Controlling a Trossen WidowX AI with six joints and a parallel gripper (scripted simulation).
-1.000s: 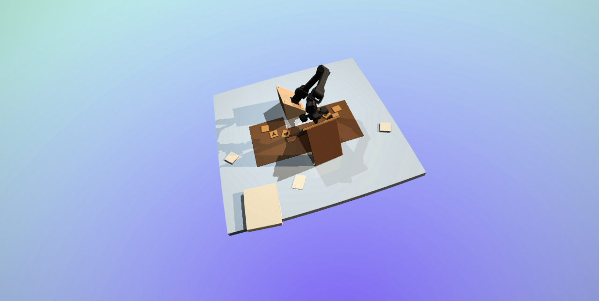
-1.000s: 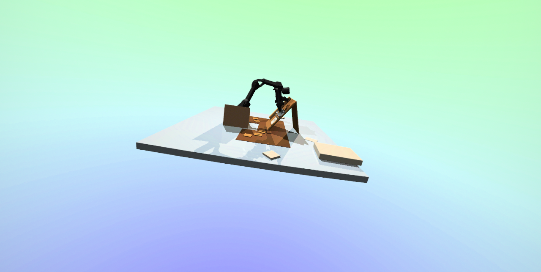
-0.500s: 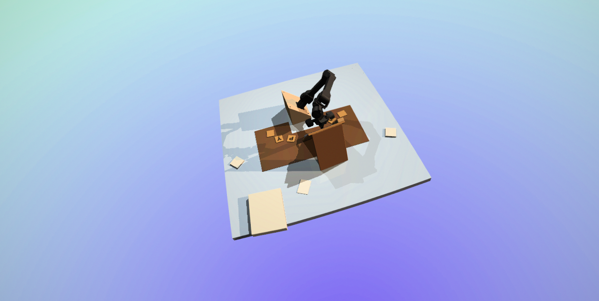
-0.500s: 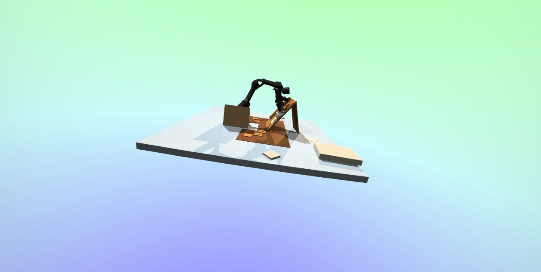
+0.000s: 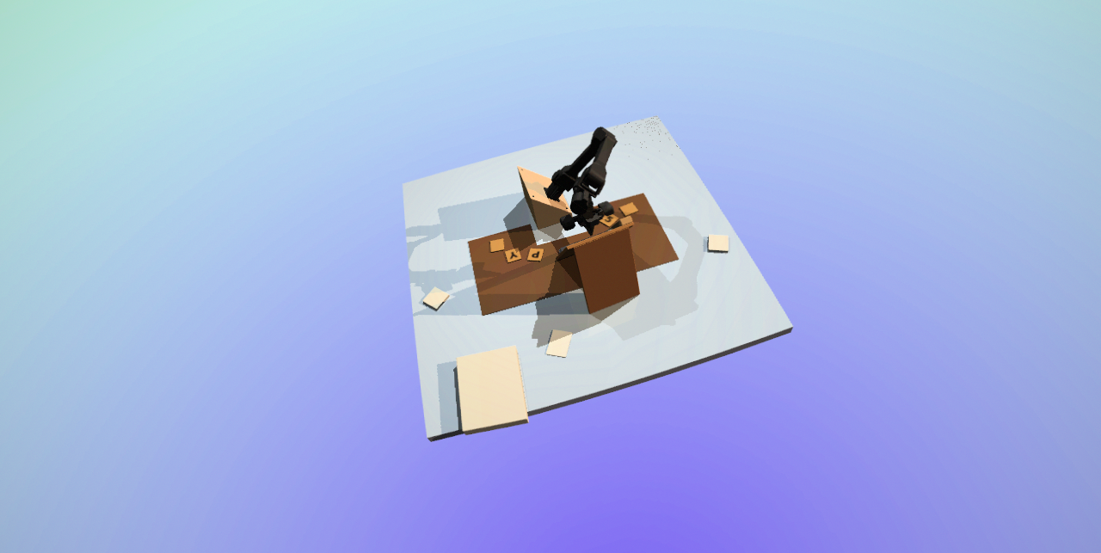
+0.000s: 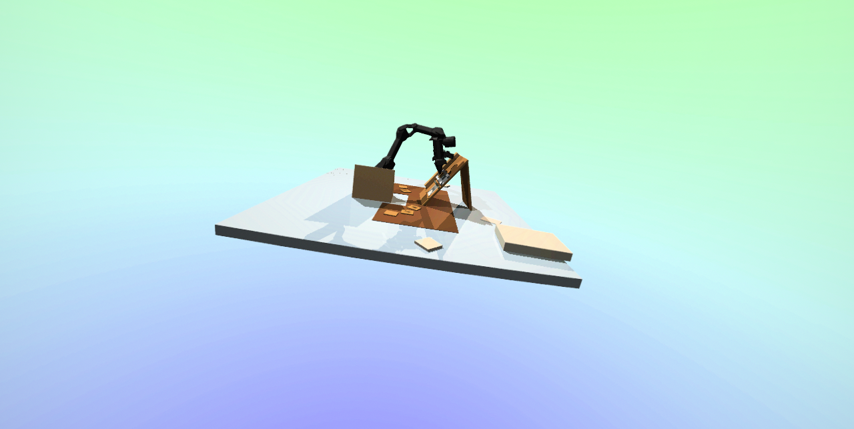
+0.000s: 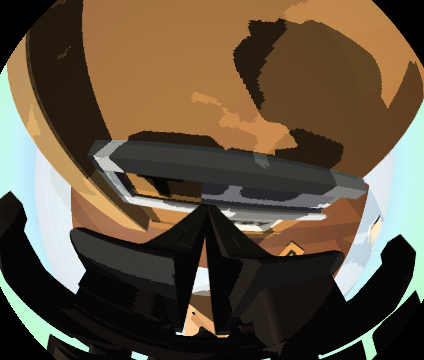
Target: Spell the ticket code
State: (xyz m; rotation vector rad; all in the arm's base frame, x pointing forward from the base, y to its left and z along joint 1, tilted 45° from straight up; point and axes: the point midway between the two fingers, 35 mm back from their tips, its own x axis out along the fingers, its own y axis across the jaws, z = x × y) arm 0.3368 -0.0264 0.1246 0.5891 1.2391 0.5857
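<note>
My gripper (image 5: 591, 230) (image 6: 442, 171) (image 7: 207, 211) is shut with nothing seen between its fingertips. The tips are at the lower edge of the grey letter rail (image 7: 222, 162), on the tilted brown board (image 5: 608, 273) (image 7: 162, 75). Brown shows in the rail's left part and grey in its right; I cannot tell whether a tile is there. A Y tile (image 5: 513, 254) and a P tile (image 5: 535, 254) lie beside a plain-looking tile (image 5: 497, 244). On the board's other side are an S-like tile (image 5: 609, 221) and another tile (image 5: 629, 207). The ticket's print is not readable.
A brown mat (image 5: 500, 295) (image 6: 432, 223) lies under the board and tiles. An upright panel (image 5: 541, 206) (image 6: 373, 183) stands near the arm. A cream slab (image 5: 492, 388) (image 6: 534, 241) sits at the counter's edge. Pale squares (image 5: 435, 298) (image 5: 558, 343) (image 5: 718, 242) lie around the counter.
</note>
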